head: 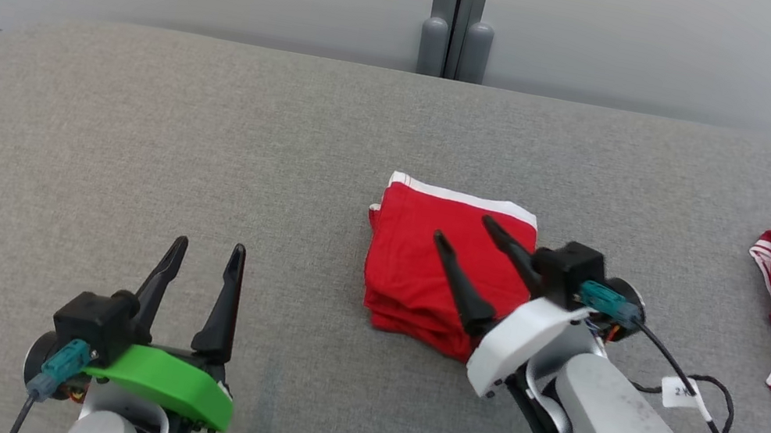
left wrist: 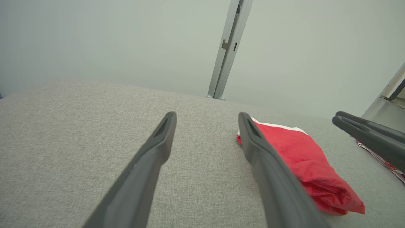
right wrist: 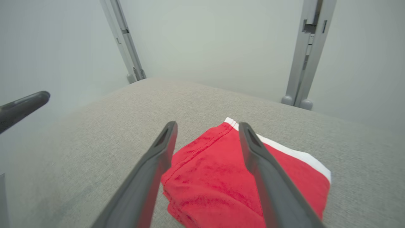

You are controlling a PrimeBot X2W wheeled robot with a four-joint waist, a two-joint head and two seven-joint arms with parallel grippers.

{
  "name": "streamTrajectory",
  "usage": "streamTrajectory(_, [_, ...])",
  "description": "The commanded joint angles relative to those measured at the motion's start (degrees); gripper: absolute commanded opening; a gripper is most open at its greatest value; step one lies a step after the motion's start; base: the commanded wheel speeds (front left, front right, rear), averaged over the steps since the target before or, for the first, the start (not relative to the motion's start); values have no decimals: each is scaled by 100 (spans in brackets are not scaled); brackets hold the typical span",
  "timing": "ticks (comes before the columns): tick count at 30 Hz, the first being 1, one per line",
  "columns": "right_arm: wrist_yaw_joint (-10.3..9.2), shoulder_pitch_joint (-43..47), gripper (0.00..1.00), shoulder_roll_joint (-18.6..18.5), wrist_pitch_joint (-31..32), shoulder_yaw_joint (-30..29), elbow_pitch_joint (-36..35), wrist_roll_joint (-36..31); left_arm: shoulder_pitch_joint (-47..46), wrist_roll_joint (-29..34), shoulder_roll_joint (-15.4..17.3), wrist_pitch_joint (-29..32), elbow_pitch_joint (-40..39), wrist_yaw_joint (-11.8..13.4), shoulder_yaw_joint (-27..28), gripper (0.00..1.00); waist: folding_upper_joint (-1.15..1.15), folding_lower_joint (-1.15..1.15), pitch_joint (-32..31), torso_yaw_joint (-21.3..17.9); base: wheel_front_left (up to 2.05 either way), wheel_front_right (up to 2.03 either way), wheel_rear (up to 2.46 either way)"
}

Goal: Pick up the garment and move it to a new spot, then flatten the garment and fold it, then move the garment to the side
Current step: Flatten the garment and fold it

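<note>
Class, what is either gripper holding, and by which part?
Nothing is held: right gripper open over the folded red garment, left gripper open too.

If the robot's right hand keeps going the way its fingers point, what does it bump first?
Probably the folded red garment lying just under the open right gripper. If it clears that, the grey table beyond comes next. Depth is hard to judge.
</note>
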Motion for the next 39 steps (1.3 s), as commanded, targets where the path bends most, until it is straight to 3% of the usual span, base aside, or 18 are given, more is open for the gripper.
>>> streamTrajectory(1, [-6, 230, 100, -28, -22, -316, -99, -141, 145, 74, -8, -15, 39, -33, 49, 100, 0, 0, -132, -148, 0, 0, 0])
streamTrajectory(10, [-6, 1493, 100, -24, -23, -2270, -1024, -873, 503, 216, -213, -15, 215, -158, 372, 100, 0, 0, -330, -391, 0, 0, 0])
streamTrajectory(18, [-5, 2585, 100, -26, -24, -3172, -1896, -911, 781, 343, -297, -16, 236, -196, 684, 100, 0, 0, -395, -503, 0, 0, 0])
streamTrajectory(26, [-5, 3128, 100, -26, -24, -3378, -2262, -741, 1078, 494, -390, -16, 168, -239, 899, 100, 0, 0, -383, -589, 0, 0, 0])
streamTrajectory(39, [-6, 3083, 100, -26, -23, -3362, -2171, -1055, 962, 671, -465, -16, 211, -344, 950, 100, 0, 0, -378, -546, 0, 0, 0])
